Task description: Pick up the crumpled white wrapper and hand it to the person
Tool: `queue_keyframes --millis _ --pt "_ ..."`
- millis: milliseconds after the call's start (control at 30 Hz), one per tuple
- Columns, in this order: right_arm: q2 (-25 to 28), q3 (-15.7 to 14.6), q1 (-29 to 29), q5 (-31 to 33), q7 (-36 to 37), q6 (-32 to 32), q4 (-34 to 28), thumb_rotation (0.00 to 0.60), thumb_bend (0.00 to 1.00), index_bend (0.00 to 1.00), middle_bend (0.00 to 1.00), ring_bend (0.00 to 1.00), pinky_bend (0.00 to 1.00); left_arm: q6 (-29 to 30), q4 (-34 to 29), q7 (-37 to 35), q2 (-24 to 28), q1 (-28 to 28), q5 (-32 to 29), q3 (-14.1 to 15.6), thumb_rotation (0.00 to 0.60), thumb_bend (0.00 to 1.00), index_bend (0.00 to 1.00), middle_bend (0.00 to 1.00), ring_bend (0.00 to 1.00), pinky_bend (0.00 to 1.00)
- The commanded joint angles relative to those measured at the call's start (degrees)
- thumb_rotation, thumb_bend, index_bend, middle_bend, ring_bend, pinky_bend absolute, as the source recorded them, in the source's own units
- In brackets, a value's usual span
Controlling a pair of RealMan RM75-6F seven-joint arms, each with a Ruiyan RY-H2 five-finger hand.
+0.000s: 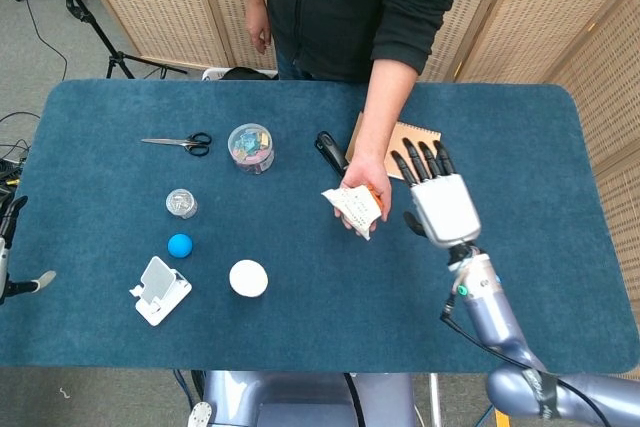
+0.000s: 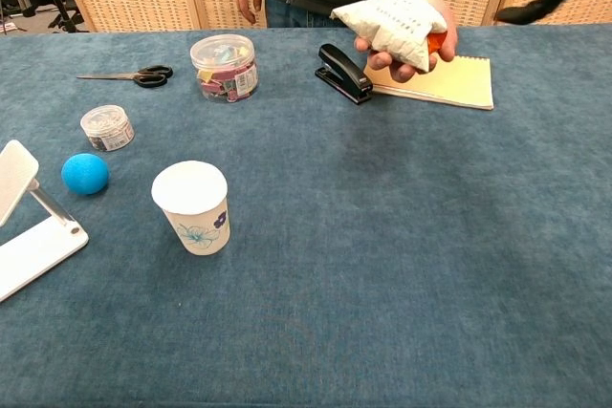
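The crumpled white wrapper (image 1: 353,209) lies in the person's hand (image 1: 362,187) above the table (image 1: 300,327), while the right hand (image 1: 440,202) hovers beside it, fingers spread, holding nothing.

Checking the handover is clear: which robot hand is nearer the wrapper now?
Right. The right hand is open just beside the wrapper, which lies in the person's hand. The left hand is at the left edge of the table.

On the table (image 1: 560,147): one pair of scissors (image 1: 178,142), two clear jars (image 1: 250,147) (image 1: 181,203), one blue ball (image 1: 179,245), one paper cup (image 1: 248,278), one white phone stand (image 1: 160,290), one black stapler (image 1: 331,153), one notepad (image 1: 412,152). One crumpled white wrapper (image 1: 353,209) lies in the person's hand (image 1: 364,187).
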Motion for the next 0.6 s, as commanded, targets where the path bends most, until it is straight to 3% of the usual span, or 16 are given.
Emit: queue_keyframes --millis 33,100,167,233,400,600 --pt "6.0 -3.6 -5.0 -3.7 2.7 3.4 -3.9 0.6 0.3 0.0 0.0 0.0 0.0 0.2 -0.1 0.1 0.0 0.1 0.2 0.1 0.6 0.0 0.0 0.0 0.0 0.0" --pt "7.9 -5.6 -7.8 -7.1 6.1 5.5 -3.5 0.6 0.26 0.0 0.0 0.0 0.0 0.4 -0.2 0.2 -0.1 0.2 0.3 0.1 0.6 0.0 0.0 0.0 0.0 0.0" --pt "8.9 -8.0 -11.1 -11.5 9.9 8.7 -1.2 0.6 0.09 0.0 0.0 0.0 0.0 0.7 -0.3 0.2 -0.1 0.3 0.6 0.2 0.6 0.0 0.0 0.0 0.0 0.0" --pt "8.8 -9.9 -13.7 -15.1 13.6 11.3 1.7 0.6 0.0 0.0 0.0 0.0 0.0 0.8 -0.4 0.4 -0.2 0.3 0.6 0.3 0.6 0.0 0.0 0.0 0.0 0.0" --pt "6.2 -14.3 -20.3 -20.6 26.8 16.7 11.7 0.6 0.0 0.0 0.0 0.0 0.0 1.2 -0.3 1.4 -0.8 0.4 0.6 0.5 0.6 0.0 0.0 0.0 0.0 0.0" --pt "2.7 -15.1 -24.3 -22.6 35.3 19.9 19.4 0.6 0.0 0.0 0.0 0.0 0.0 1.7 0.1 2.2 -1.7 0.5 0.9 0.6 0.6 0.0 0.0 0.0 0.0 0.0"
